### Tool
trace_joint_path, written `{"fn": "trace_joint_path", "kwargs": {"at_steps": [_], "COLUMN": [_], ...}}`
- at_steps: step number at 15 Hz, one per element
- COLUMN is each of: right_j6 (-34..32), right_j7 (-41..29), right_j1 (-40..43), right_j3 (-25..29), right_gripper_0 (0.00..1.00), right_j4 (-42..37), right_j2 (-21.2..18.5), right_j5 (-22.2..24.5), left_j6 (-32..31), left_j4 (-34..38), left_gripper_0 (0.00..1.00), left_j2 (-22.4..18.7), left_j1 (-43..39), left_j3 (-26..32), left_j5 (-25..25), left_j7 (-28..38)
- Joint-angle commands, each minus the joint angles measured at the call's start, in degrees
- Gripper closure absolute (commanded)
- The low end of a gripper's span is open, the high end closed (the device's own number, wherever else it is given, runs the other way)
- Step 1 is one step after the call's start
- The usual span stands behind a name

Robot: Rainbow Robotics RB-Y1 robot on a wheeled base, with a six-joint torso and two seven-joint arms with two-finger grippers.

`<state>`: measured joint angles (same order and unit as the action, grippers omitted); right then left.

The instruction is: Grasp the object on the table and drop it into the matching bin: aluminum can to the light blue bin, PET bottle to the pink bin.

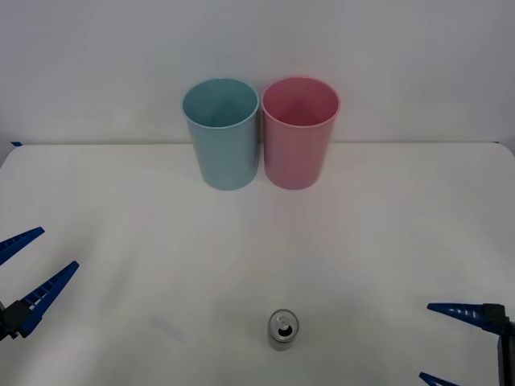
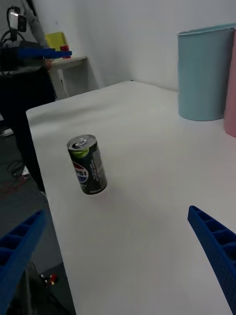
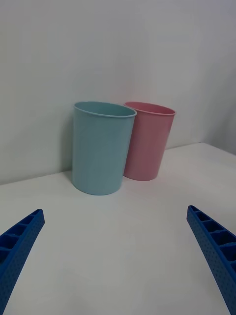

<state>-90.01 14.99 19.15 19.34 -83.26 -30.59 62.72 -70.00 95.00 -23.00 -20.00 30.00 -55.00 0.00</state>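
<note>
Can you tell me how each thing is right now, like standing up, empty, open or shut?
aluminum can: standing upright on the table, not held.
light blue bin: upright, nothing visible inside.
pink bin: upright beside the blue one, nothing visible inside.
left gripper: open, holding nothing.
right gripper: open, holding nothing.

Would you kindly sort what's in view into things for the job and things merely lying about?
Job: can, blue bin, pink bin, table, left gripper and right gripper, both open.
Lying about: side table holding a yellow container.
</note>
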Motion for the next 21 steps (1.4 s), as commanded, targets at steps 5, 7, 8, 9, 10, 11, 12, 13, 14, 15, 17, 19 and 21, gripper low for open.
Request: {"fn": "trace_joint_path", "kwargs": {"at_steps": [5,7,8,9,10,11,12,13,14,15,17,19,21], "right_j6": [1.2,2.6,3.7,4.7,5.6,6.2,6.6,7.1,7.6,8.3,10.6,13.3,15.8], "right_j7": [2.8,3.2,3.5,3.7,4.2,4.4,4.6,4.8,4.8,5.0,5.5,6.1,6.5], "right_j1": [-2.0,-2.4,-2.8,-3.1,-3.3,-3.6,-3.9,-4.5,-4.6,-4.7,-4.9,-5.3,-5.6], "right_j3": [-7.4,-9.7,-11.2,-12.1,-13.1,-13.4,-13.5,-13.5,-13.5,-13.8,-15.6,-17.8,-20.5], "right_gripper_0": [0.0,0.0,0.0,0.0,0.0,0.0,0.0,0.0,0.0,0.0,0.0,0.0,0.0], "right_j4": [2.1,2.1,2.1,2.1,2.1,2.1,2.1,2.1,2.1,2.1,2.1,2.1,2.1], "right_j2": [0.1,0.2,0.4,0.8,1.3,2.0,3.0,4.4,5.3,6.2,7.1,7.5,7.5], "right_j5": [2.4,2.4,2.4,2.4,2.4,2.8,3.6,4.9,5.5,5.7,5.7,5.7,5.0], "left_j6": [0.0,0.0,0.0,0.0,0.0,0.0,0.0,0.0,0.0,0.0,0.0,0.0,0.0], "left_j4": [0.0,0.0,0.0,0.0,0.0,0.0,0.0,0.0,0.0,0.0,0.0,0.0,0.0], "left_gripper_0": [0.0,0.0,0.0,0.0,0.0,0.0,0.0,0.0,0.0,0.0,0.0,0.0,0.0], "left_j2": [0.0,0.0,0.0,0.0,0.0,0.0,0.0,0.0,0.0,0.0,0.0,0.0,0.0], "left_j1": [0.0,0.0,0.0,0.0,0.0,0.0,0.0,0.0,0.0,0.0,0.0,0.0,0.0], "left_j3": [0.0,0.0,0.0,0.0,0.0,0.0,0.0,0.0,0.0,0.0,0.0,0.0,0.0], "left_j5": [0.0,0.0,0.0,0.0,0.0,0.0,0.0,0.0,0.0,0.0,0.0,0.0,0.0], "left_j7": [0.0,0.0,0.0,0.0,0.0,0.0,0.0,0.0,0.0,0.0,0.0,0.0,0.0]}}
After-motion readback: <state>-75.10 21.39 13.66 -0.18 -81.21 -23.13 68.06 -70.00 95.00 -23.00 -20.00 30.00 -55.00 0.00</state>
